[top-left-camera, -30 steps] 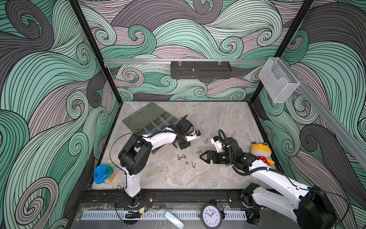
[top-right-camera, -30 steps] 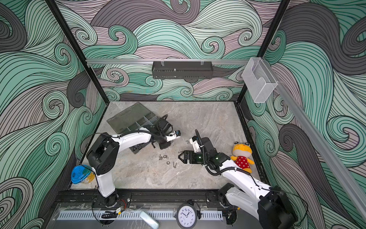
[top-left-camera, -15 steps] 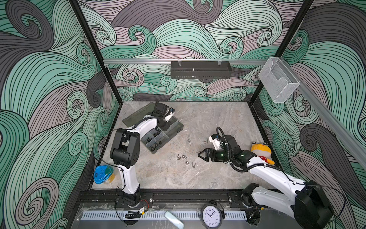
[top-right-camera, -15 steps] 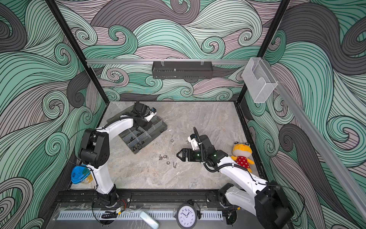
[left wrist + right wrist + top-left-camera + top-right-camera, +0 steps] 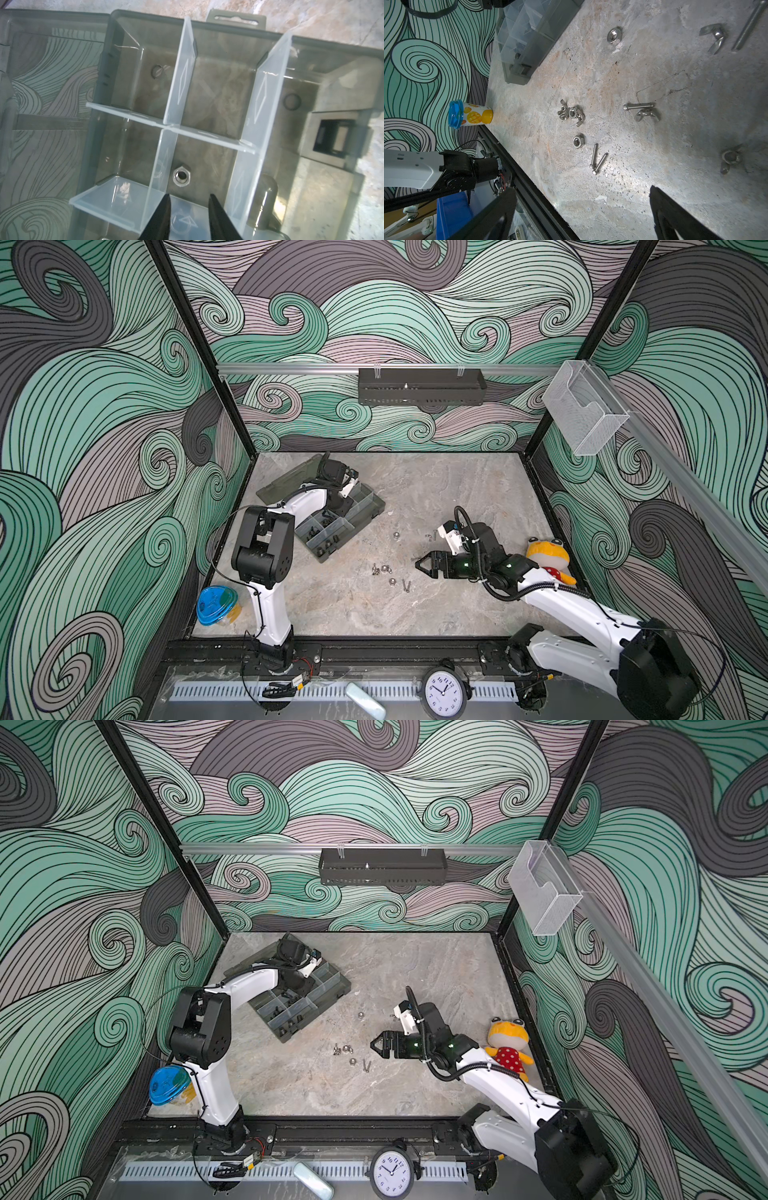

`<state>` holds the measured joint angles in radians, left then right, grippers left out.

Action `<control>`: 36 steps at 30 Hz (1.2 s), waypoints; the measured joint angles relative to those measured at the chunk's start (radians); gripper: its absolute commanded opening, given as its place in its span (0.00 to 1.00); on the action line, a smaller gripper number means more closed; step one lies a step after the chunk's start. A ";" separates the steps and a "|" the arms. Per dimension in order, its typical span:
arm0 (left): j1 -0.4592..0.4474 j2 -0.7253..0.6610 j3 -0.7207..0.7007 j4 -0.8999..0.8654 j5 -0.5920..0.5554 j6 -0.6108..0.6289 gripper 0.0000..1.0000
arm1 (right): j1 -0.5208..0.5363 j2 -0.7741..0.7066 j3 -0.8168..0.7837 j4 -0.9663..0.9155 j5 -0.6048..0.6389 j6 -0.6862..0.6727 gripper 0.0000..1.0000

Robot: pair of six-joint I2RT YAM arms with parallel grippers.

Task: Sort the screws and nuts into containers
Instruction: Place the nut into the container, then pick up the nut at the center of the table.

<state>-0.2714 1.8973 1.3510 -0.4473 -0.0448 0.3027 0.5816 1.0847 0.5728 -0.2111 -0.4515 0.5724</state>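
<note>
Hovering over the open sorting box [image 5: 332, 44], the left claw [image 5: 188, 197] is holding its two black tips slightly apart, with nothing pinched between them. A silver hex nut [image 5: 181, 177] is lying flat on the floor of the compartment just ahead of those tips, beside a clear divider [image 5: 162, 166]. In both top views the box is sitting at the far left of the table [image 5: 457, 489], its lid folded back. The right claw [image 5: 580, 190] is hanging above the table with its fingers spread wide and empty. Ahead of it, loose on the stone, are lying two thin screws [image 5: 598, 159] side by side, a loose hex nut [image 5: 578, 140], a small heap of wing nuts [image 5: 571, 113], and a thicker screw [image 5: 638, 106] touching another wing nut [image 5: 646, 115].
</note>
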 measured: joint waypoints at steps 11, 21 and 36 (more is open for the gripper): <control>-0.172 -0.137 -0.079 0.081 0.115 0.030 0.35 | 0.000 -0.035 -0.023 -0.004 0.002 0.003 1.00; -0.276 0.042 0.054 -0.029 0.216 0.025 0.36 | 0.000 -0.076 -0.024 -0.027 0.013 0.005 1.00; -0.360 0.142 0.082 -0.078 0.221 0.028 0.40 | 0.000 -0.105 -0.032 -0.041 0.025 0.005 1.00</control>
<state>-0.6315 2.0388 1.4330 -0.5251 0.1761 0.3309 0.5812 0.9798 0.5404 -0.2520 -0.4267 0.5774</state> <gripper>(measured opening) 0.398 0.996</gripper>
